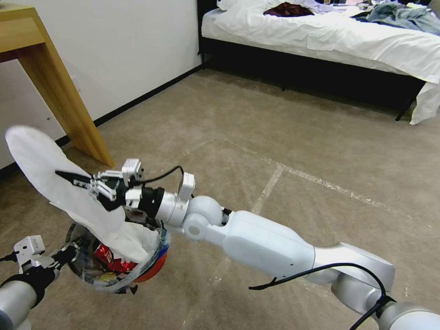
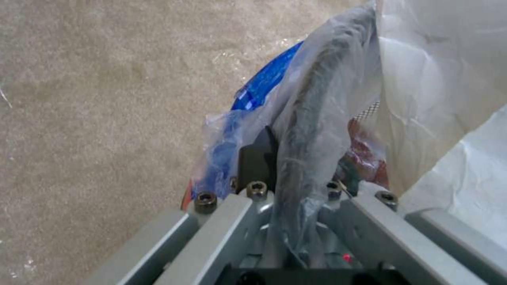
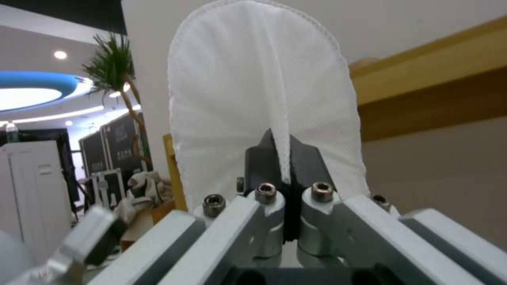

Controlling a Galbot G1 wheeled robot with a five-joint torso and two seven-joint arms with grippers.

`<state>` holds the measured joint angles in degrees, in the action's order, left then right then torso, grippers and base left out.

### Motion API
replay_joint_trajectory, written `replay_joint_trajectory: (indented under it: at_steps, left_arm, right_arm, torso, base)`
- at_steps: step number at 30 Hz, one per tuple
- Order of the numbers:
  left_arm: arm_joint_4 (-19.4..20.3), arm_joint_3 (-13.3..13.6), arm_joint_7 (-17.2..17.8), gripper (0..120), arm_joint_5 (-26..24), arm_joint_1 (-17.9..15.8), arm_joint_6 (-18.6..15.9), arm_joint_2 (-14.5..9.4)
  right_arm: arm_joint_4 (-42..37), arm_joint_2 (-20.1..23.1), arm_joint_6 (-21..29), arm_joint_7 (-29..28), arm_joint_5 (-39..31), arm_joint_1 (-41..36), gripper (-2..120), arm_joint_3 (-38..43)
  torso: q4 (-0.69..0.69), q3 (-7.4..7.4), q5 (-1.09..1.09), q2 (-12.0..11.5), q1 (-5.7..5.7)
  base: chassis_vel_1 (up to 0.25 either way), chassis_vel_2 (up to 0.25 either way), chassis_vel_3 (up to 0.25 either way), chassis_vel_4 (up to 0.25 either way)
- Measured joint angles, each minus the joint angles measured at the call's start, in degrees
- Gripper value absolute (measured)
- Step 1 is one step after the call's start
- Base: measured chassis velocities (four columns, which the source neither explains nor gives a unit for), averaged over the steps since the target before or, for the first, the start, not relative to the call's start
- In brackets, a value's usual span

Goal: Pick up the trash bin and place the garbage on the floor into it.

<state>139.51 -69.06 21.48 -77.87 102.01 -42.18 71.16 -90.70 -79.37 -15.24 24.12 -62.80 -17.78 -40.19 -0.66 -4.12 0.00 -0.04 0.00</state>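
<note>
- Right end effector [image 1: 75, 179] pinched shut on a flat white slipper [image 1: 46, 169]; right wrist view shows the dark fingertips [image 3: 264, 158] closed on a fold of the slipper [image 3: 264, 91].
- Slipper's long axis runs diagonally: free rounded end up and toward the robot's left, lower end dipping into the trash bin [image 1: 121, 263].
- Trash bin sits directly below and slightly right of the right end effector, so the drop looks like a short way straight down.
- Left end effector [image 1: 62, 256] clamped on the bin's rim and liner; left wrist view shows the bag-covered rim [image 2: 311, 130] running between the jaws.
- Bin appears to be held just above the floor [image 1: 275, 151], but contact cannot be told.
- Bin already holds red cans or wrappers [image 1: 110, 259] and white tissue [image 1: 137, 243].
- Hidden: slipper's lower end is behind the right wrist; bin's depth is obscured; left fingertips are buried in the plastic liner.
- Wooden desk [image 1: 41, 68] stands to the left, near the raised slipper end.
</note>
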Motion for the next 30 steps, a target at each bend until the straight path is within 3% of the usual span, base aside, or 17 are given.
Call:
replay_joint_trajectory:
  at_steps: [30]
  left_arm:
    - [1.1, -0.9, 0.1, 1, 0.1, 1.6, 0.1, 1.1]
  right_arm:
    - [8.2, -2.9, -4.4, 4.2, 2.6, -5.0, 0, -2.5]
  torso:
    - [0.00, 0.00, 0.00, 0.0, 0.00]
  base:
    - [0.000, 0.000, 0.000, 0.000]
